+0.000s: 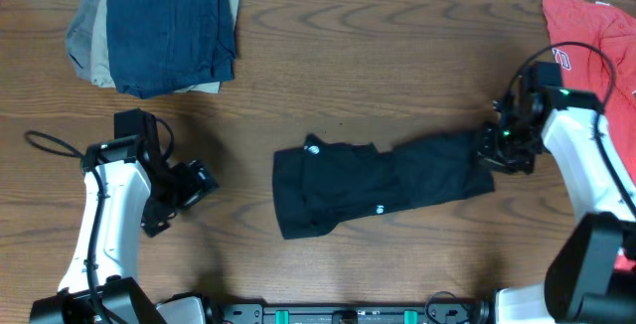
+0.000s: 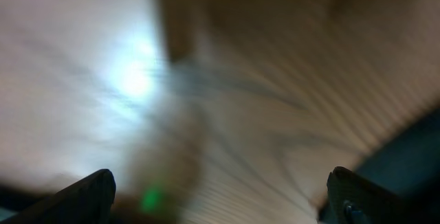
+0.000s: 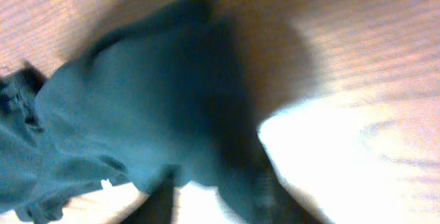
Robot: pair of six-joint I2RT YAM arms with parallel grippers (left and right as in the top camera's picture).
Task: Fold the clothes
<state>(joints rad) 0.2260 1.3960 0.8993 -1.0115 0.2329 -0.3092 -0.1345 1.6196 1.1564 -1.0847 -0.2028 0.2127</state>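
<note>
The left hand [image 1: 189,187] hangs over the worktop [image 1: 397,56] at the lower left. Its fingers [image 2: 89,195] are spread wide with nothing in them. The right hand [image 1: 494,150], at the right, opens over the end of the black T-shirt [image 1: 378,185]. The T-shirt lies crumpled in the middle. Folded clothes [image 1: 164,31] sit at the upper left, and a red shirt [image 1: 586,36] at the upper right.

Open table [image 1: 397,56] between folded stack [image 1: 157,28] and red shirt [image 1: 594,31]; black T-shirt [image 1: 378,180] blocks centre, apparently flat.
</note>
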